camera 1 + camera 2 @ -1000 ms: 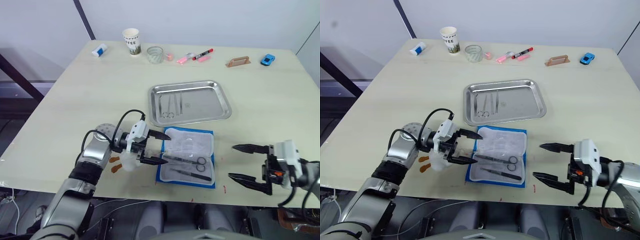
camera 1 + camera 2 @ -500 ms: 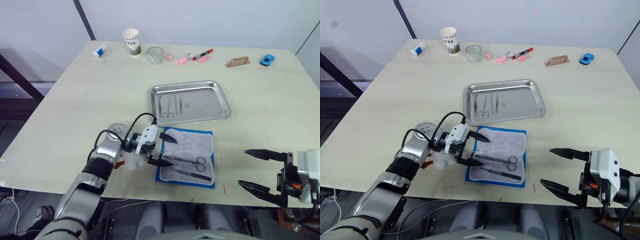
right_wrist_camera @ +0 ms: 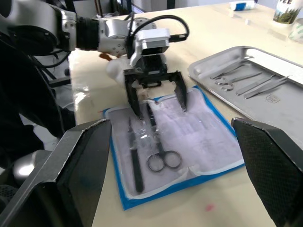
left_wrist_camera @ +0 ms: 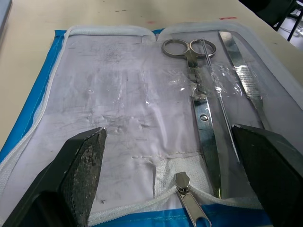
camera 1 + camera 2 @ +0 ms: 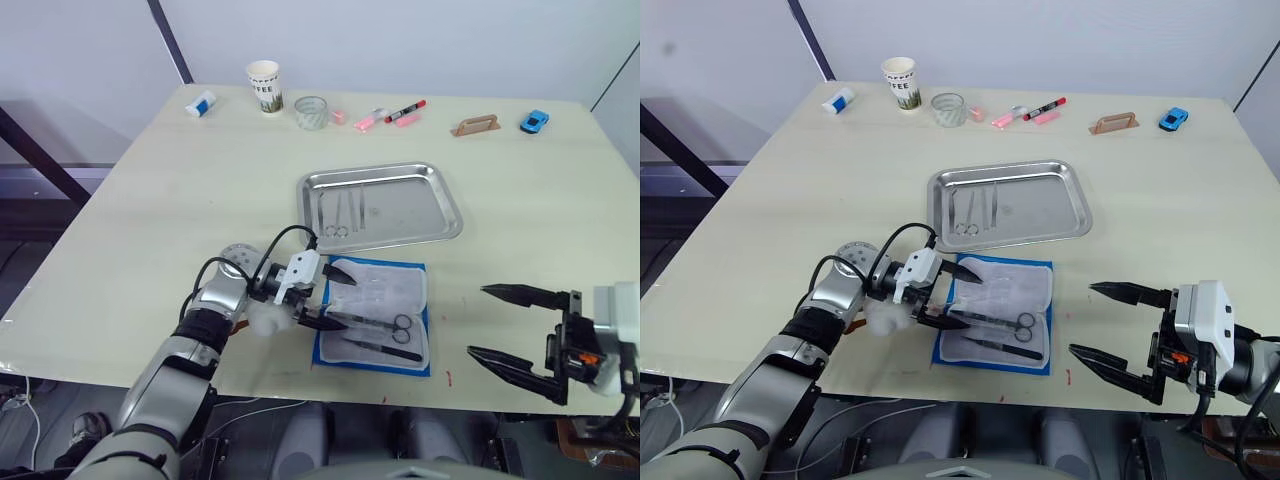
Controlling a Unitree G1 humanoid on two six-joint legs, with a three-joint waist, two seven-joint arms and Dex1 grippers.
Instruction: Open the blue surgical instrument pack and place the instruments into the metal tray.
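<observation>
Blue surgical instrument pack (image 5: 375,312): lies open and flat near the table's front edge, just in front of the metal tray (image 5: 440,205), pale lining up.

Instruments in the pack: one pair of ring-handled scissors (image 4: 201,113) under a clear retaining strip, a thin probe-like tool alongside it, and forceps (image 4: 244,78) beside that. You have these left to move.

Instruments in the tray (image 5: 342,212): a small group, scissors among them, lying at its left end; the rest of the tray floor is bare.

Left gripper (image 5: 326,297): fingers spread wide, hovering low over the pack's left edge, with the blade end of the scissors and the zipper pull (image 4: 189,204) between them — holding nothing.

Right gripper (image 5: 500,323): fingers spread, empty, off to the right of the pack and apart from it.

Step in hand, as it looks: taking the scissors with the right gripper. To do it well:
- Shift toward the scissors so the shaft sits centred between the fingertips — at present the gripper is still off to the right of the pack.
- Keep clear of the zipper pull and the lining edge, or you may pinch fabric and drag the whole pack.
- Draw the scissors lengthwise from under the strip before lifting.
- If the pack slides, use the left gripper to pin its far edge.
</observation>
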